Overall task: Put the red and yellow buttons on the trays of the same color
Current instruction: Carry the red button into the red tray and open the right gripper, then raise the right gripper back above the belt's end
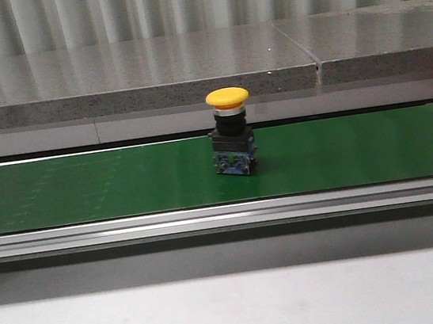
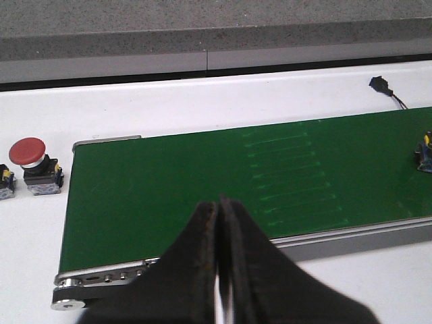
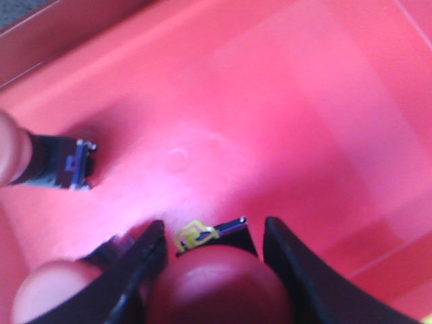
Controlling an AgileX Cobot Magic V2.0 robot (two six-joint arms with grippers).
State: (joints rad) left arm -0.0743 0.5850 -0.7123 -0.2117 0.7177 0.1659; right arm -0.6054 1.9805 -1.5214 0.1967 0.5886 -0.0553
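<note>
I see the right gripper (image 3: 214, 260) grasping a red mushroom-cap button (image 3: 216, 287) over the red plastic tray (image 3: 304, 101); left gripper (image 2: 219, 223) clenched, empty, above the green conveyor belt (image 2: 169, 182).

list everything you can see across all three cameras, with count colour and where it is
yellow button: 1, yellow cap on black and blue base, upright on the belt
conveyor belt: 1, green, across the table
red buttons: 1 standing off the belt's end; 3 in the tray, one between the right fingers, one lying beside, one partly hidden
red tray: 1, under the right gripper
black cable end: 1, on the white table beyond the belt
left gripper: shut, empty, above the belt
right gripper: around a red button
</note>
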